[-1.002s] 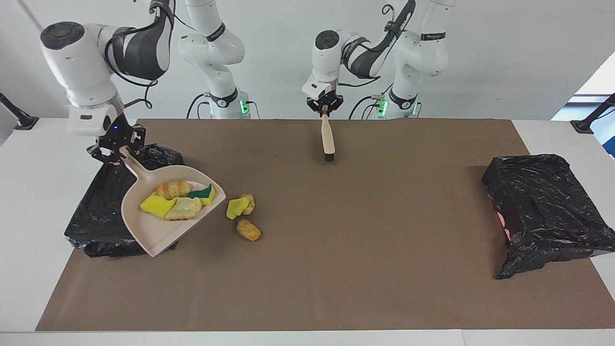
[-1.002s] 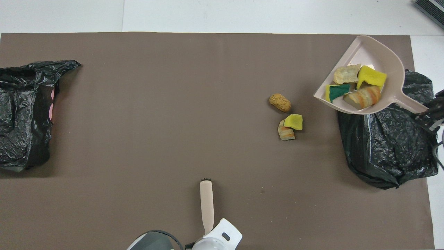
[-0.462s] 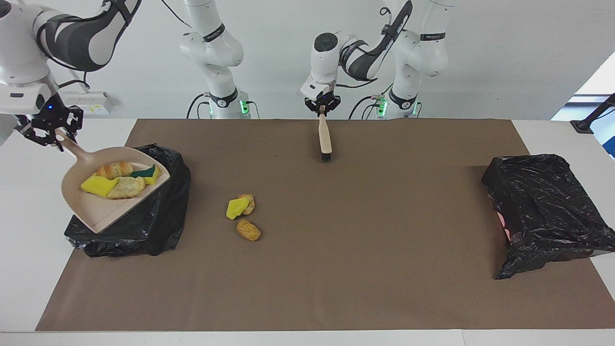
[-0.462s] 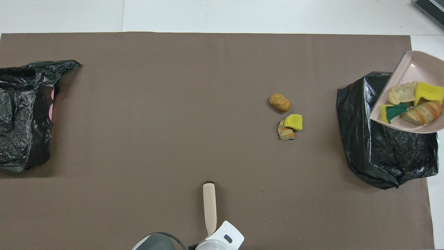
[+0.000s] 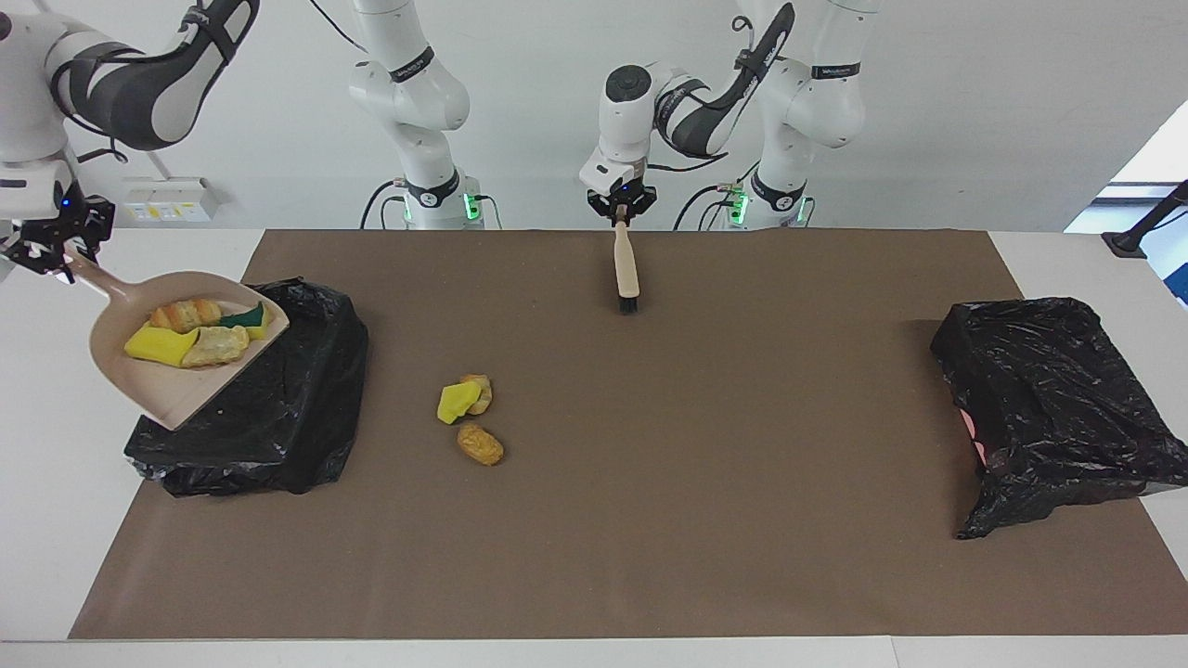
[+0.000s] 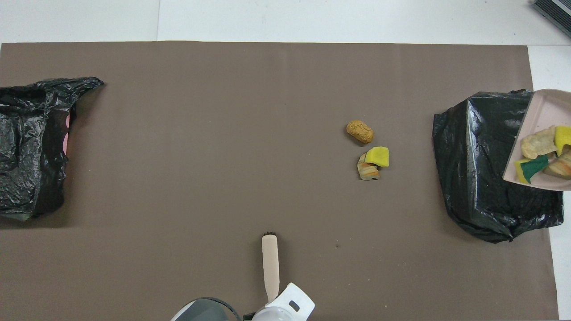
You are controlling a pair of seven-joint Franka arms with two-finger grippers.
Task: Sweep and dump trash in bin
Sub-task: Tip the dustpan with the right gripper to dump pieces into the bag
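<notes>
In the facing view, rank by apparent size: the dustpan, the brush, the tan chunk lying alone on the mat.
1. Dustpan, largest, though raised toward the camera.
2. Brush.
3. Tan chunk, smallest.

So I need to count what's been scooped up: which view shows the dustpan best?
The facing view: the whole dustpan shows, held up over the black bin bag by the right tool, with four scraps lying in it. In the overhead view the picture's edge cuts the dustpan off, hiding its handle and part of the scraps.
</notes>
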